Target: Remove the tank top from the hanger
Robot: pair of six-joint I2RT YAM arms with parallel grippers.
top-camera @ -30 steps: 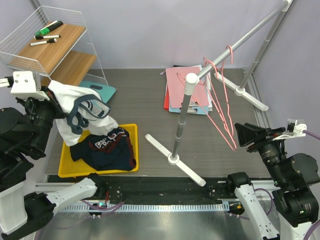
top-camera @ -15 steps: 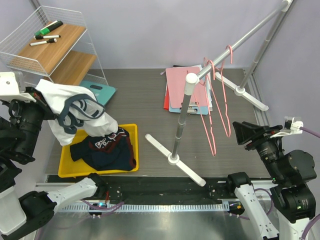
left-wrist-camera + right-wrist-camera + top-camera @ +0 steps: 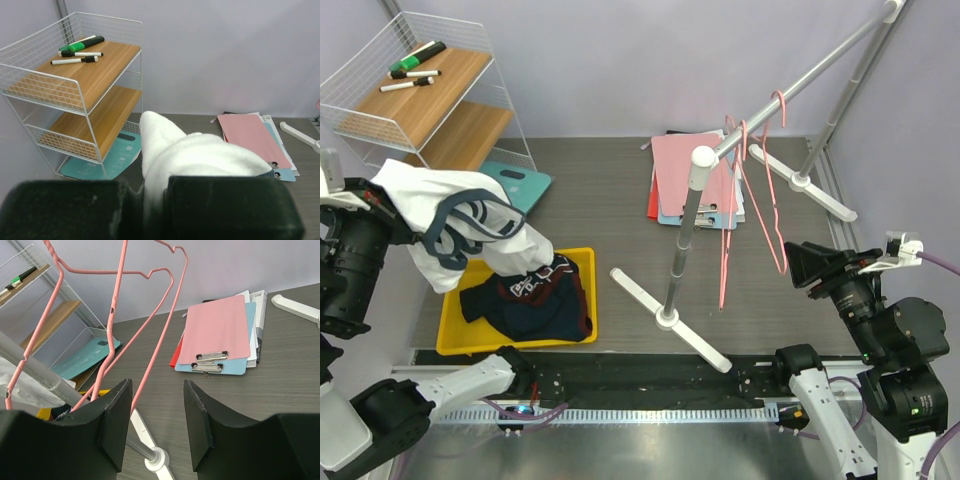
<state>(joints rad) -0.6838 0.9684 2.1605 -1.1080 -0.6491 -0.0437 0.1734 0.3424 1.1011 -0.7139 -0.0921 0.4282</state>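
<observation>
**Tank top off the hanger, held at left**

The left gripper (image 3: 145,200) is clamped on the white tank top with dark blue-grey trim (image 3: 470,225). The cloth is bunched between its fingers and hangs over the yellow plastic tray (image 3: 455,340), which holds a dark navy garment (image 3: 535,300).

The right gripper (image 3: 157,390) has its fingers moderately apart and grips nothing. The bare pink wire hangers (image 3: 113,305) dangle from the silver metal rail (image 3: 800,85), and 1 wire runs down just beside a finger; contact cannot be told.

Around:
- The white wire shelf with wooden boards (image 3: 430,90) carries markers (image 3: 415,60).
- A teal flat board (image 3: 525,182) lies by the shelf.
- Pink and blue clipboards (image 3: 675,170) lie behind the rack's upright pole (image 3: 682,250).
</observation>
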